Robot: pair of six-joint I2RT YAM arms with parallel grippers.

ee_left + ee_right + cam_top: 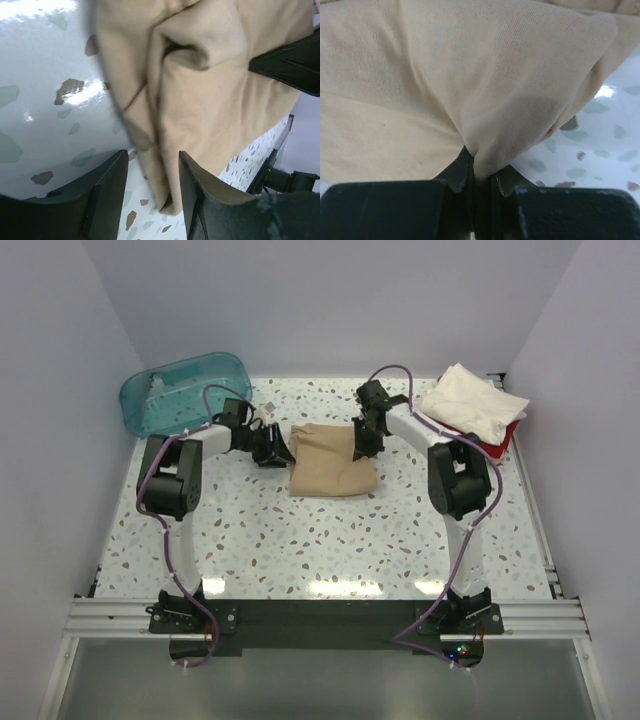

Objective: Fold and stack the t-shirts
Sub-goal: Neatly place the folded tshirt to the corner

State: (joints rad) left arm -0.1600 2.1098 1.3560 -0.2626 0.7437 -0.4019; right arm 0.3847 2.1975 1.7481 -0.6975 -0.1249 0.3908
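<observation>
Tan cotton in a near-square bundle, the tan t-shirt (333,462) lies mid-table (300,540) between my two arms, with no clear long axis that I can call from above. My right gripper (476,172) sits about midway along the bundle's right edge, jaws closed tight on a pinch of the fabric, which fans away from the fingertips in the wrist view. My left gripper (152,157) is at the bundle's left edge with its jaws parted. The cloth's folded edge runs through the gap, but neither finger presses on it. What matters is the stack: the cream-white t-shirt (472,403), resting on the red t-shirt (497,447), lies at the far right, beyond the right arm and well apart from the left. So the bundle lies to the left of the gripping jaws and its destination to their right. I judge the right arm is the one to carry it across, with the edge grip likely to let the folds sag.
</observation>
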